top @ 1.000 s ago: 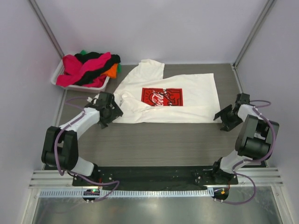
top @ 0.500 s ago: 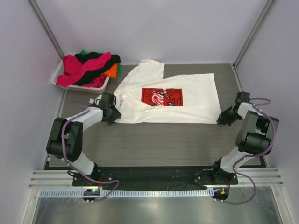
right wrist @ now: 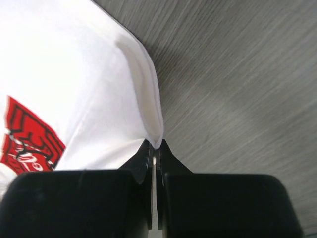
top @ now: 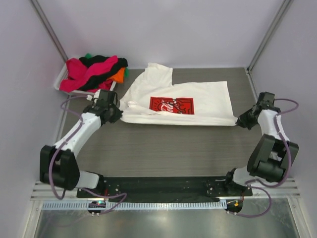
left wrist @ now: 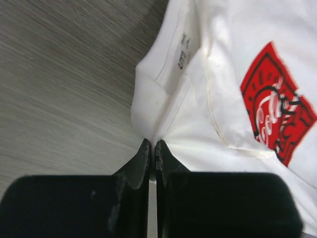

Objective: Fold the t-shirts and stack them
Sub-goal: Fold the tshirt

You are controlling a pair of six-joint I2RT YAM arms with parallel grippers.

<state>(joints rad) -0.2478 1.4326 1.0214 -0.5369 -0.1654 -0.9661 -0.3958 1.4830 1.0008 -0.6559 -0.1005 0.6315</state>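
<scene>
White t-shirt (top: 203,96), mid-table toward the far edge: plain white, white stitching at the hems. Small dark grey lettering on the collar label (left wrist: 182,52).
Chest print (top: 171,105): red square, white script, thin black line work.
Pile of t-shirts (top: 94,72), far left corner: mostly magenta-pink, black running through the middle, orange on its right side, a scrap of green at the back.
Bin (top: 60,79) under the pile: white.
Tabletop (top: 173,148): dark grey with fine lighter wood-grain streaks.
Left gripper (left wrist: 151,146), right gripper (right wrist: 156,146): matte black.
Left arm (top: 81,131), right arm (top: 271,126): white links, black joints, purple cables (top: 62,166).
Walls (top: 173,29): pale lilac.
</scene>
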